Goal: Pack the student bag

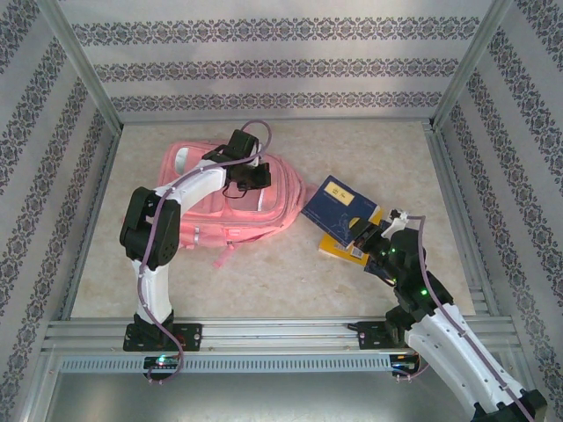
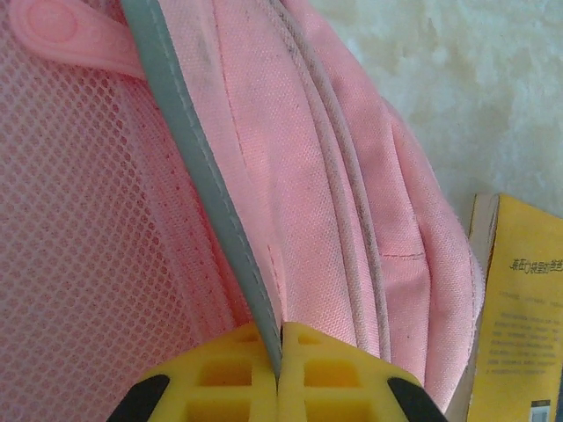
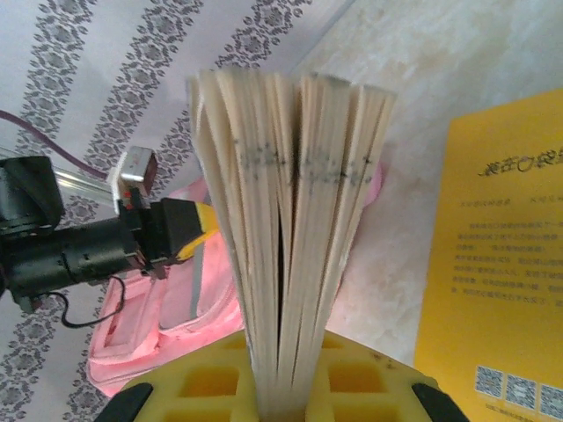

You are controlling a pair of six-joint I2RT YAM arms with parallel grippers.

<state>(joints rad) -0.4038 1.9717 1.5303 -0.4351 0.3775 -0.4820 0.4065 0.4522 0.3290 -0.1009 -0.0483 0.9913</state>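
Nearest, at the right of the table (image 1: 290, 281), the right gripper (image 3: 281, 391) has its yellow fingers pressed onto the edge of the blue book (image 1: 337, 199), pinching it. The right wrist camera meets this book end-on: cream page edges fan upward out of the pinch, smudged grey partway up. The overhead view adds what that close view cannot: a dark blue cover with a yellow label. From there the book is tilted and overlaps the yellow book (image 3: 506, 255) beneath it; whether the two touch I cannot tell. The yellow book lies flat on the table, and the right wrist view picks out its printed cover with small square codes near the bottom.

Farther in, left of centre, the student bag (image 1: 224, 207) lies flat on the table, its right end near the blue book's corner. The left gripper (image 2: 279, 356) sits on its upper part. From above, the wrist hides the jaws. The left wrist camera shows them closed flush together on a grey strip (image 2: 198, 163) that runs diagonally up across the pink fabric, with a pink mesh panel (image 2: 79, 264) to its left and piped seams to its right. The right wrist view catches the same gripper from the side, one yellow finger against the bag.

Beyond, the patterned wall (image 1: 281, 66) closes the far side.
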